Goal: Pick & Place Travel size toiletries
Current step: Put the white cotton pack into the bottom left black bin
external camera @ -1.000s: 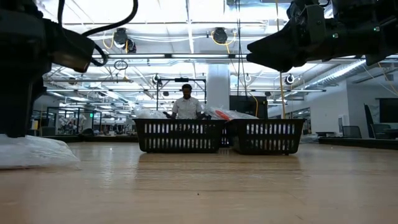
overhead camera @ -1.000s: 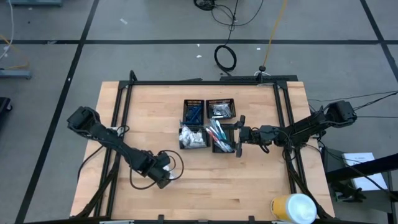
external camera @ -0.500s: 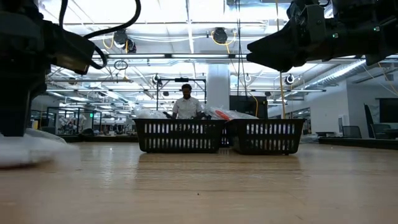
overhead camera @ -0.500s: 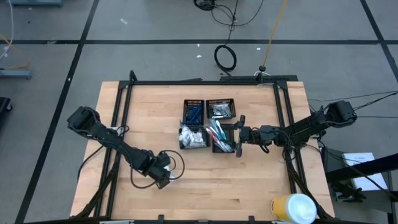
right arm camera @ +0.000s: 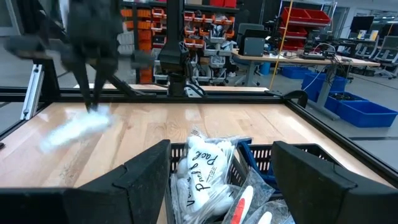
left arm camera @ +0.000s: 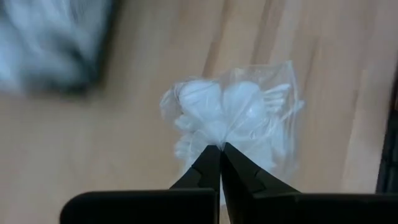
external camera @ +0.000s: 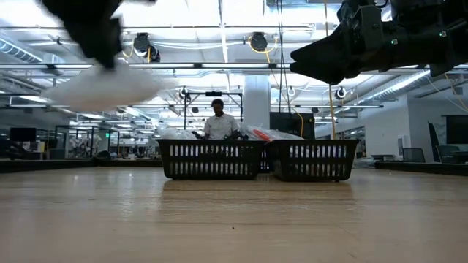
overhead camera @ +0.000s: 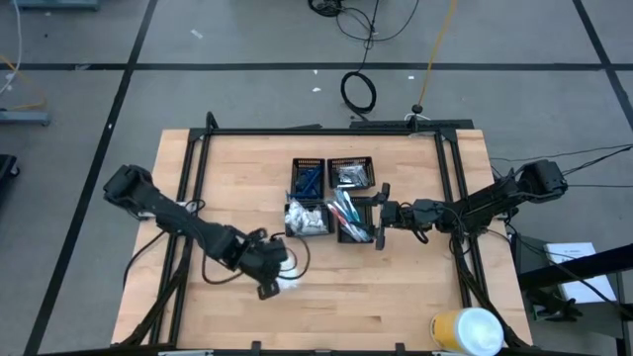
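Observation:
My left gripper (overhead camera: pixel 280 280) is shut on a clear crinkly packet of white pieces (left arm camera: pixel 239 115), above the table in front of the trays. The packet shows blurred and high in the low view (external camera: pixel 99 88) and in the right wrist view (right arm camera: pixel 74 134). My right gripper (overhead camera: pixel 381 222) is open and empty beside the near right tray (overhead camera: pixel 352 222), which holds toothbrushes. The near left tray (overhead camera: pixel 307 220) holds white packets (right arm camera: pixel 202 165). The far trays hold blue razors (overhead camera: pixel 308 178) and silvery pieces (overhead camera: pixel 351 173). My left gripper pinches the packet's crinkled plastic (left arm camera: pixel 214 138) between its two fingertips (left arm camera: pixel 208 163), near the packet's middle. The fingers come from above, pointing down. The packet hangs below them, lifted clear of the table.
A large yellow-and-white cylinder (overhead camera: pixel 467 331) stands at the table's near right corner. A black frame (overhead camera: pixel 198 148) runs around the table. Bare wood lies on either side of the trays. A person (external camera: pixel 217 124) stands in the room behind the table.
My left gripper has risen and gone toward the table's right edge, nearer the trays, having shut on the packet. The packet, which lay on the table, is now lifted clear and hangs below the fingers.

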Robot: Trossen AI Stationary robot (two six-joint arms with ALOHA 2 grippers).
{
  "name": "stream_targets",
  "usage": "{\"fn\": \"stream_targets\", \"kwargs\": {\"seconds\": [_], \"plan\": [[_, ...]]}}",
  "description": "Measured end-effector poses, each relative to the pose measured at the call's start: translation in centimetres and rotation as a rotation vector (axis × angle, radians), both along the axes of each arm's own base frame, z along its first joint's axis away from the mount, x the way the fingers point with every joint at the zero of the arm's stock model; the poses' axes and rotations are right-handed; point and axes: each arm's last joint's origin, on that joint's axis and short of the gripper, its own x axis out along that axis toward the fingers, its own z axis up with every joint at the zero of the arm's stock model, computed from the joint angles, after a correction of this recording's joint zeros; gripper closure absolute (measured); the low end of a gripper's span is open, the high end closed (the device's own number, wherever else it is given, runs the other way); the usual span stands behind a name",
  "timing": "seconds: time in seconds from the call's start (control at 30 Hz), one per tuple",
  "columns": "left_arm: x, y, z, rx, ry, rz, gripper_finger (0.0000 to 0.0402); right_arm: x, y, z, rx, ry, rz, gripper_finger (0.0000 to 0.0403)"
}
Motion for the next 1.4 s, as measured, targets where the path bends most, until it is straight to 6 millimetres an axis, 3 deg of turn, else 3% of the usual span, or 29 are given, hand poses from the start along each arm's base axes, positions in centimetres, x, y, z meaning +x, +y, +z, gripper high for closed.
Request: {"fn": "stream_targets", "kwargs": {"seconds": [0.17, 0.33, 0.53, 0.77, 1.17, 1.3, 1.4], "plan": [[2.1, 1.5, 4.3, 0.179, -0.174, -0.089, 0.0400, 0.0, 0.0, 0.0, 0.000, -0.001, 0.000, 0.0140], [3.5, 5.2, 5.2, 0.302, -0.158, -0.087, 0.0401, 0.0, 0.0, 0.0, 0.000, 0.000, 0.000, 0.0140], [4.9, 10.7, 2.9, 0.297, -0.061, -0.034, 0.0401, 0.0, 0.0, 0.0, -0.001, 0.005, -0.001, 0.0140], [6.9, 14.2, -0.5, 0.243, 0.001, -0.053, 0.0401, 0.0, 0.0, -0.1, -0.002, 0.013, -0.001, 0.0140], [8.9, 15.5, -5.6, 0.163, 0.104, -0.107, 0.0401, 0.0, 0.0, -0.1, -0.002, 0.014, -0.001, 0.0140], [8.8, 15.5, -5.1, 0.152, 0.090, -0.088, 0.0381, 0.0, 0.0, -0.1, -0.002, 0.015, -0.001, 0.0140], [8.3, 15.4, -3.2, 0.132, 0.031, -0.045, 0.0341, 0.0, 0.0, -0.2, -0.003, 0.017, -0.001, 0.0140]]}}
